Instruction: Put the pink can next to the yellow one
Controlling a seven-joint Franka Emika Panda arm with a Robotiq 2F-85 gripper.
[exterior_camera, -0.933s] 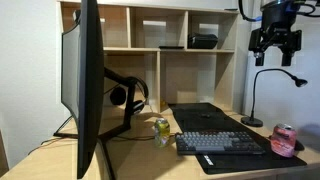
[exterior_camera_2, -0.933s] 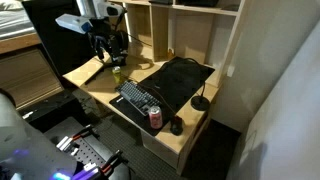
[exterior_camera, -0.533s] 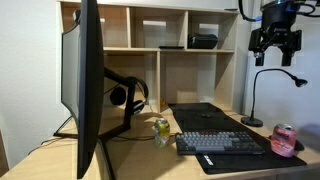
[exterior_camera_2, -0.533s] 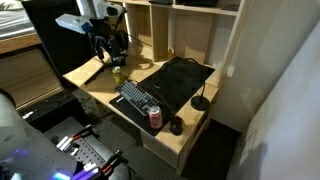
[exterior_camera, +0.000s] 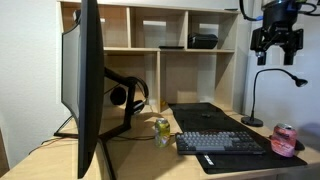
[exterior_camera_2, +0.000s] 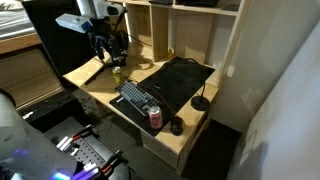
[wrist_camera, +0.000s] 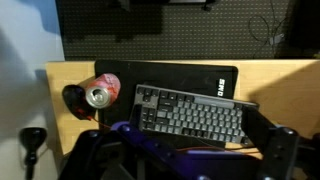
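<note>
Evidently task unstarted: pink can (exterior_camera: 284, 139) upright at one end of keyboard (exterior_camera: 220, 143), yellow can (exterior_camera: 161, 128) off opposite end, well apart. Gripper (exterior_camera: 276, 58) high above keyboard, jaws spread, empty. Remaining: grasp, carry, place.

You look down on the desk (exterior_camera_2: 90, 75) from high and to one side. The pink can (exterior_camera_2: 155, 117) stands upright near a front corner, just beside one end of the keyboard (exterior_camera_2: 138, 97). The yellow one (exterior_camera_2: 117, 72) stands upright well apart from it, past the keyboard's far end. Your gripper (exterior_camera_2: 108, 42) shows as a dark shape above the yellow can; how its fingers stand is too small to tell here.
</note>
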